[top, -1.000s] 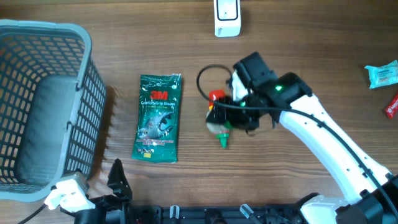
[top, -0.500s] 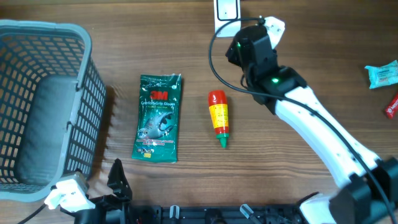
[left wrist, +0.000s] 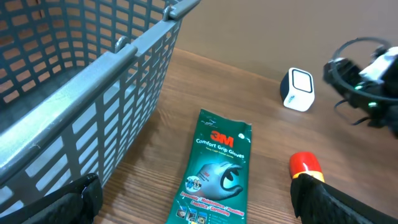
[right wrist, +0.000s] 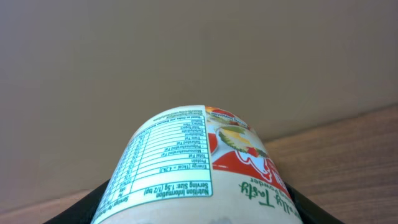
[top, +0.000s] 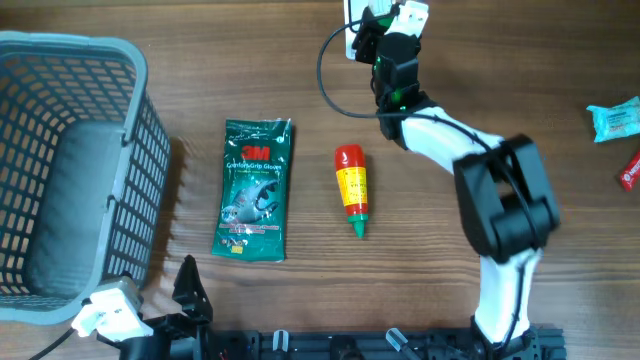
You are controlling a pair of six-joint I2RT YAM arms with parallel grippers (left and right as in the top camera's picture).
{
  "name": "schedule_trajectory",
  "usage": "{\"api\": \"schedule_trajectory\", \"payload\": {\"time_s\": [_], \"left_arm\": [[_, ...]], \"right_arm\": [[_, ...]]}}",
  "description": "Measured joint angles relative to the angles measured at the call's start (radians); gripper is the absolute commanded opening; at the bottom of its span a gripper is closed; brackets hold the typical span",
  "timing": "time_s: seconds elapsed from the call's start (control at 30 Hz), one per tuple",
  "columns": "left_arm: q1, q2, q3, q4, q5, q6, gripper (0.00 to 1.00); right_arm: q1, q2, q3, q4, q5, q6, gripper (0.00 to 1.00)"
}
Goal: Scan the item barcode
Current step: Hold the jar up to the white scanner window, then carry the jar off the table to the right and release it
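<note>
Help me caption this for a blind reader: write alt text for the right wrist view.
A round food tub with a nutrition label and a fruit picture fills the lower middle, held between the right gripper's dark fingers. Behind it are a plain beige wall and a strip of wooden table at right.

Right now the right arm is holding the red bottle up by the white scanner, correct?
Not the red bottle, which lies on the table. The right gripper holds a printed tub by the white scanner, as the right wrist view shows.
</note>
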Motion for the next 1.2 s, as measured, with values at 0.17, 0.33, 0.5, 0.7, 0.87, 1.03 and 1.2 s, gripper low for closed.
{"api": "schedule_trajectory", "payload": {"time_s": [0.17, 0.33, 0.5, 0.7, 0.87, 1.03, 1.2], "left_arm": [[0.0, 0.0, 0.0, 0.001, 0.0, 0.0, 1.0], [0.0, 0.0, 0.0, 0.001, 0.0, 0.0, 1.0], [0.0, 0.0, 0.0, 0.001, 0.0, 0.0, 1.0], [0.0, 0.0, 0.0, 0.0, 0.0, 0.0, 1.0], [0.0, 0.0, 0.0, 0.002, 0.0, 0.0, 1.0], [0.0, 0.0, 0.0, 0.001, 0.0, 0.0, 1.0], [0.0, 0.0, 0.0, 0.001, 0.0, 0.0, 1.0]], "right_arm": [[-0.023, 0.202, 0.221, -0.037, -0.045, -0.019, 0.3], [-0.022, 0.263, 0.339, -0.066, -0.086, -0.03, 0.3], [-0.022, 0.263, 0.343, -0.083, -0.108, -0.034, 0.29], [-0.042, 0.195, 0.349, -0.367, -0.089, -0.037, 0.33], [-0.224, -0.062, 0.362, -0.892, -0.08, 0.094, 0.33], [-0.603, -0.192, 0.388, -1.282, -0.172, 0.24, 0.32], [-0.901, -0.142, 0.333, -1.506, -0.284, 0.268, 0.3]]}}
